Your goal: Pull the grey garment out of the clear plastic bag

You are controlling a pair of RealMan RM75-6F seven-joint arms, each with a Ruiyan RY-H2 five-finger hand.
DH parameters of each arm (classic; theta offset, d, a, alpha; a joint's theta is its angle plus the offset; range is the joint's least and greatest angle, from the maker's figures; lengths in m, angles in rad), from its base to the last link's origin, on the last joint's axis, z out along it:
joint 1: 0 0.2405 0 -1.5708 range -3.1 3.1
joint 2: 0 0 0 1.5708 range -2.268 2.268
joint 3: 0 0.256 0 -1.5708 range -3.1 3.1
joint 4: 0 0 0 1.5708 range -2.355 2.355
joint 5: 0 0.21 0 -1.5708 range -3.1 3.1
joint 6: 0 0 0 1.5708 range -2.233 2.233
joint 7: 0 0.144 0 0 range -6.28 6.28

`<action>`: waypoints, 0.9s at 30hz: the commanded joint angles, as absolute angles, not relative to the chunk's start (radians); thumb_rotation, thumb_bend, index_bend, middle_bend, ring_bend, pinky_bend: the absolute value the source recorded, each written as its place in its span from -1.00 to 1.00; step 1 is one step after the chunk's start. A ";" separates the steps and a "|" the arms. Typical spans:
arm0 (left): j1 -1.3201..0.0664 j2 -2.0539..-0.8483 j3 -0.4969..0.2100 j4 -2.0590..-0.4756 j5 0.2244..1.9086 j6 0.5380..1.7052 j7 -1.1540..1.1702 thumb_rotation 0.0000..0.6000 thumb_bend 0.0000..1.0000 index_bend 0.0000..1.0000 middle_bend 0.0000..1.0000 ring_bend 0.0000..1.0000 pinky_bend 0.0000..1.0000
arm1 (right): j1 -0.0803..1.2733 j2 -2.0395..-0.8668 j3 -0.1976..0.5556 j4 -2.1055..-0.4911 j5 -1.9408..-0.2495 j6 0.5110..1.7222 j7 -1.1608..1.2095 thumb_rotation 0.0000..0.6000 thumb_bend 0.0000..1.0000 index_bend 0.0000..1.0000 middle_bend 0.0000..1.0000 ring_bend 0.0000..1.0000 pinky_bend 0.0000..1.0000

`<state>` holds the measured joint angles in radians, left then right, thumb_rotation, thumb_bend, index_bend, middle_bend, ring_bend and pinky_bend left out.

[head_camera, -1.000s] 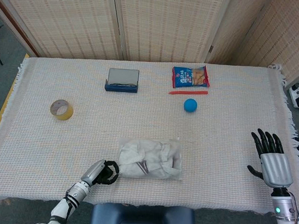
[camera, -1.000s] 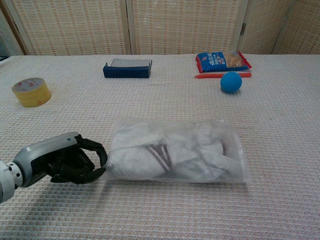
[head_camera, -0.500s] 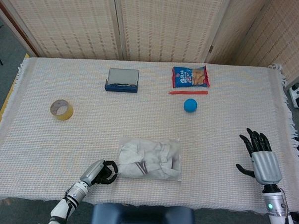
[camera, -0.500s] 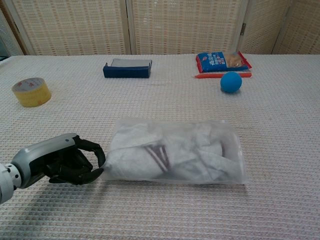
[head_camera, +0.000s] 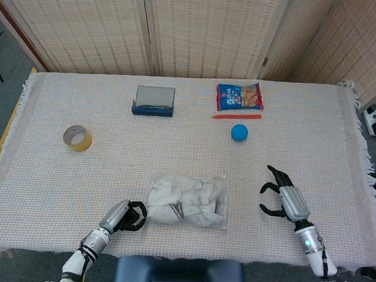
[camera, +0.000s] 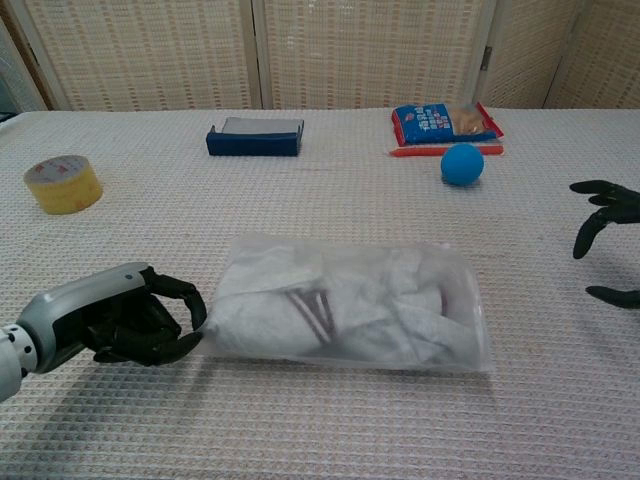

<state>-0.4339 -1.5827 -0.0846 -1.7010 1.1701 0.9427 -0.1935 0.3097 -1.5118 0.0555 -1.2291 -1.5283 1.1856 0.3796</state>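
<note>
The right hand (head_camera: 284, 196) has swung in from the table's right edge over the last sec, w/ fingers spread and curled downward, holding nothing; it now hovers right of the clear plastic bag (head_camera: 188, 200), near but apart; in the chest view only its dark fingertips (camera: 603, 212) poke in at the right border. The left hand (head_camera: 126, 215) has stayed put at the bag's left end, fingers curled in and pinching the plastic there; the bag has slid and skewed a touch toward it, so that grip seems to have some hold. The grey garment (camera: 340, 298) is still wholly inside, crumpled, w/ a dark stripe mark showing thru the film; the bag lies flat near the front edge, about centre. My read: left hand anchors the bag, right hand is coming to reach for the other end, prob. the opening, tho I can't tell which end is open; extraction itself not yet begun. Surface is a table under a white waffle-weave cloth (head_camera: 43, 172) w/ fringed edges; on it, well apart from the bag, a roll of yellow tape (head_camera: 77, 138) at left, a dark blue box (head_camera: 154, 101) at the back, a blue snack packet (head_camera: 239, 96), a red pen (head_camera: 236, 116) just in front of it, and a blue ball (head_camera: 239, 132). Behind stand woven folding screens (head_camera: 205, 29); grey floor at left, a power strip (head_camera: 372, 121) at far right.
</note>
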 commanded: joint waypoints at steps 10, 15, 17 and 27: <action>-0.432 -1.571 -0.089 -1.704 1.165 0.945 -0.201 1.00 0.79 0.54 1.00 1.00 1.00 | 0.324 -1.667 0.009 -1.146 -1.541 1.160 0.575 1.00 -0.54 -0.09 -1.00 -1.00 -1.00; -0.434 -1.574 -0.093 -1.699 1.156 0.945 -0.196 1.00 0.79 0.54 1.00 1.00 1.00 | 0.339 -1.693 0.007 -1.149 -1.539 1.138 0.622 1.00 -0.54 -0.09 -1.00 -1.00 -1.00; -0.435 -1.575 -0.093 -1.698 1.152 0.945 -0.193 1.00 0.79 0.54 1.00 1.00 1.00 | 0.346 -1.701 0.009 -1.148 -1.539 1.134 0.628 1.00 -0.54 -0.08 -1.00 -1.00 -1.00; -0.437 -1.573 -0.099 -1.701 1.145 0.947 -0.189 1.00 0.78 0.54 1.00 1.00 1.00 | 0.363 -1.718 0.015 -1.168 -1.535 1.129 0.645 1.00 -0.54 -0.08 -1.00 -1.00 -1.00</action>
